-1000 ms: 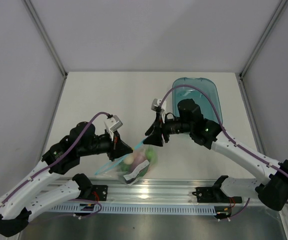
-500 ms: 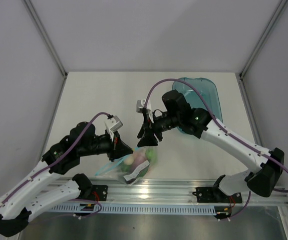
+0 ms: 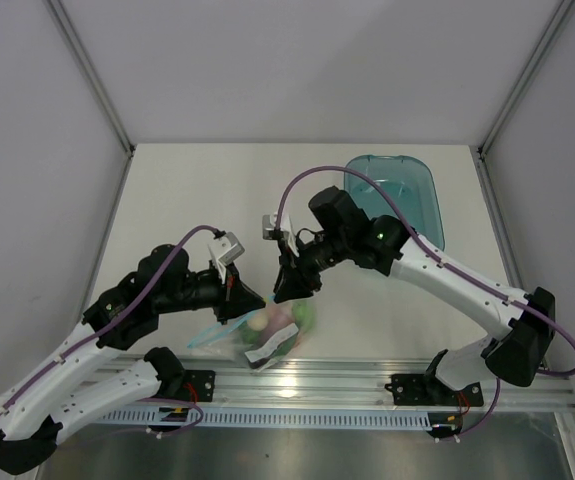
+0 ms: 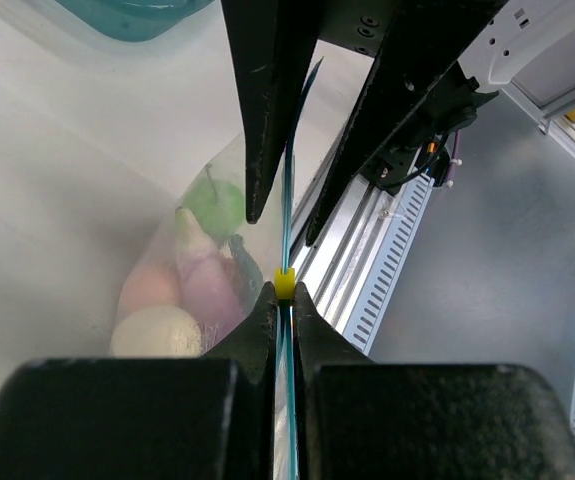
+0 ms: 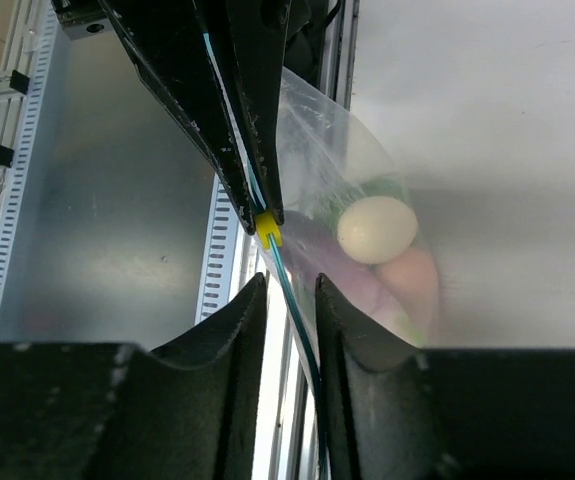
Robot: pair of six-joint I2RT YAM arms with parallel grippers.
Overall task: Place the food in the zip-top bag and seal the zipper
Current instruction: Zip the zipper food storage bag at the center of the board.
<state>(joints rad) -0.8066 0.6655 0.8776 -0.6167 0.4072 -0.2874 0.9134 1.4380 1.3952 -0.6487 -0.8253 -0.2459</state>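
The zip-top bag point(image 3: 270, 338) lies near the table's front edge with the food point(image 3: 285, 318) inside. Through the plastic I see a white round piece point(image 5: 377, 228), a purple piece point(image 4: 207, 285), a green piece point(image 4: 215, 205) and an orange one point(image 5: 413, 278). My left gripper point(image 4: 284, 302) is shut on the zipper point(image 4: 286, 190), just behind a small yellow slider point(image 4: 284, 283). My right gripper point(image 5: 290, 284) faces it from the other side, open, with the teal zipper strip point(image 5: 289, 290) running between its fingers, a gap left on the strip's left side. In the top view both grippers point(image 3: 250, 300) point(image 3: 287, 288) meet above the bag.
A translucent blue oval tray point(image 3: 413, 200) stands at the back right of the white table. The aluminium rail point(image 3: 367, 385) with the arm bases runs along the near edge, right under the bag.
My right arm has swung left and down to the bag's mouth, and its jaws have narrowed around the zipper strip. The left gripper has held its grip in place.
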